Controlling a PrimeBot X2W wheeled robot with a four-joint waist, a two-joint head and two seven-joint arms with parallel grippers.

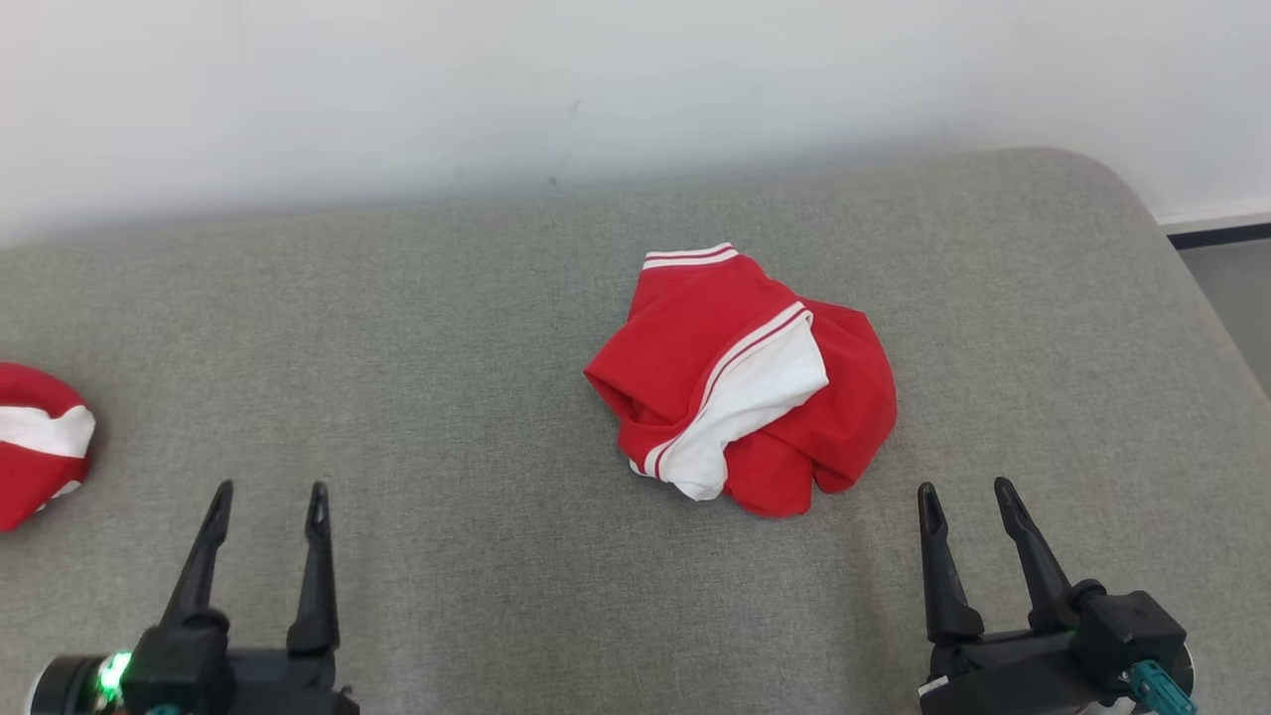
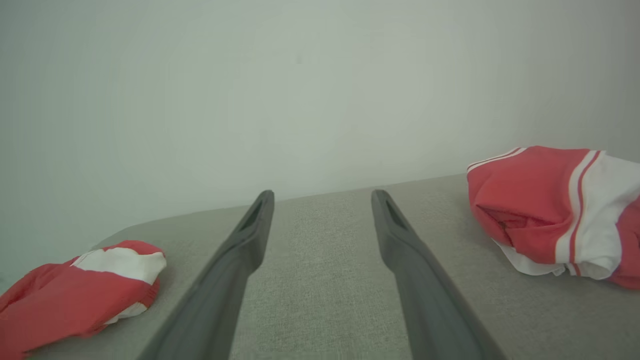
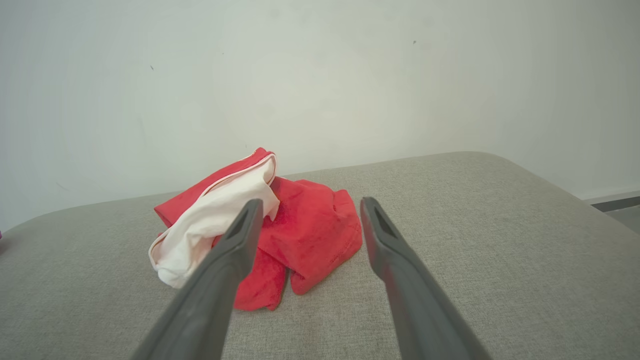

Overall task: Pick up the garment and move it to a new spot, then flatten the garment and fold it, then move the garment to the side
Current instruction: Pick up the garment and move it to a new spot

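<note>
A crumpled red garment (image 1: 745, 382) with white panels and stripes lies in a heap on the grey padded surface (image 1: 477, 328), a little right of centre. It also appears at the right edge of the left wrist view as the garment (image 2: 550, 210), and just beyond the right fingers as the garment (image 3: 300, 225). My left gripper (image 1: 266, 492) hovers open at the lower left, well away from the heap. My right gripper (image 1: 965, 489) stands open at the lower right, close to the heap's near right side, touching nothing.
A second red and white cloth (image 1: 35, 452) lies at the left edge of the surface, also seen as the cloth (image 2: 85, 295). A white wall (image 1: 596, 89) backs the surface. The surface's rounded right corner (image 1: 1122, 189) drops to the floor.
</note>
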